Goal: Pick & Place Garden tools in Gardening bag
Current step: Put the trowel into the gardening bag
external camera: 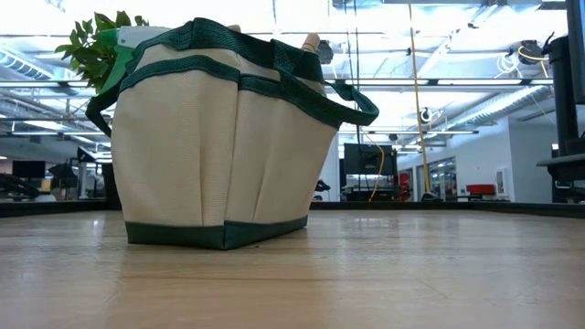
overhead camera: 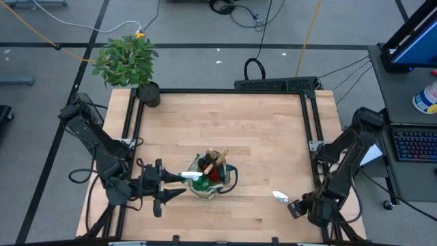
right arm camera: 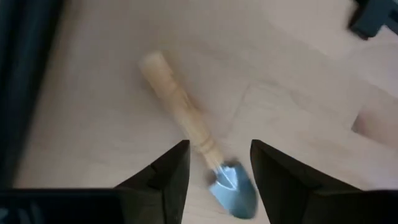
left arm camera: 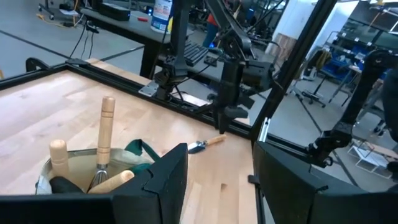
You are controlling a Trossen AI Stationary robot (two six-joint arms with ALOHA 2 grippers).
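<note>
Wooden-handled and steel-bladed, a small trowel (right arm camera: pixel 198 163) lies flat on the table (overhead camera: pixel 259 130) under our right gripper (right arm camera: pixel 214 180), whose fingers stand apart on either side of the blade, holding nothing. On the overhead clock face it sits near five o'clock, well apart from the bag (overhead camera: pixel 213 178) at about six.

Our left gripper (left arm camera: pixel 217 186) hangs just beside the bag at its nine o'clock side, fingers apart with nothing between them.

We see a round beige canvas bag with dark green trim and loop handles. Wooden handles (left arm camera: pixel 106 134) stand up out of it, with something red and something green beside them.

Pale wood planks make up the table, framed in black rails. A leafy plant (overhead camera: pixel 126 60) in a black pot (overhead camera: pixel 148 93) stands at its eleven o'clock corner.

Beyond that lie grey floor, loose cables and a desk with a keyboard (overhead camera: pixel 415 145) at three o'clock. Level across the table, we look into a hall with ceiling lights.
</note>
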